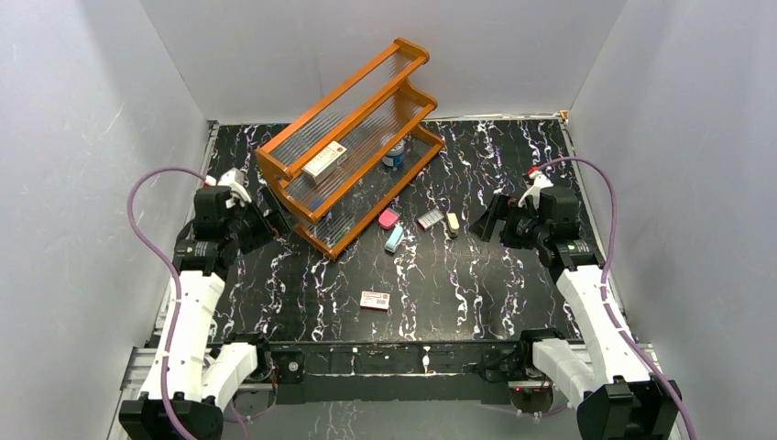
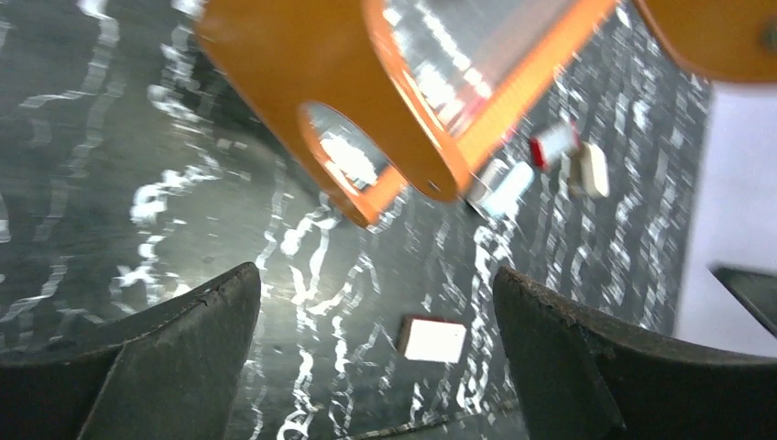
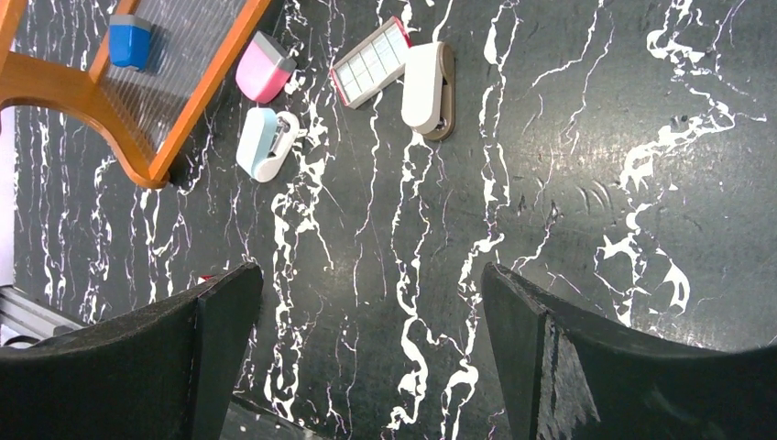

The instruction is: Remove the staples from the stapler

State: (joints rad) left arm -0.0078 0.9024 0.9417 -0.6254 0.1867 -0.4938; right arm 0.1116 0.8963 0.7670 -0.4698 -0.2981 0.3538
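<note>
The small light-blue mini stapler [image 3: 261, 144] lies on the black marbled table [image 3: 596, 229] just off the lower corner of the orange-framed shelf rack [image 3: 46, 92], a pink block [image 3: 264, 69] just beside it. The left tool [image 2: 376, 284] and right tool [image 3: 371, 275] both gape wide, holding nothing. A closing finger could catch block or rack (both crowd the stapler) and skid it away.

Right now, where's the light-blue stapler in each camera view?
Top external: stapler mid-table, off the orange rack's near corner.
Left wrist: stapler blurred, right of centre, beside the rack's edge.
Right wrist: stapler upper left, beside the rack's corner.
Shared landmark: the orange rack.
</note>
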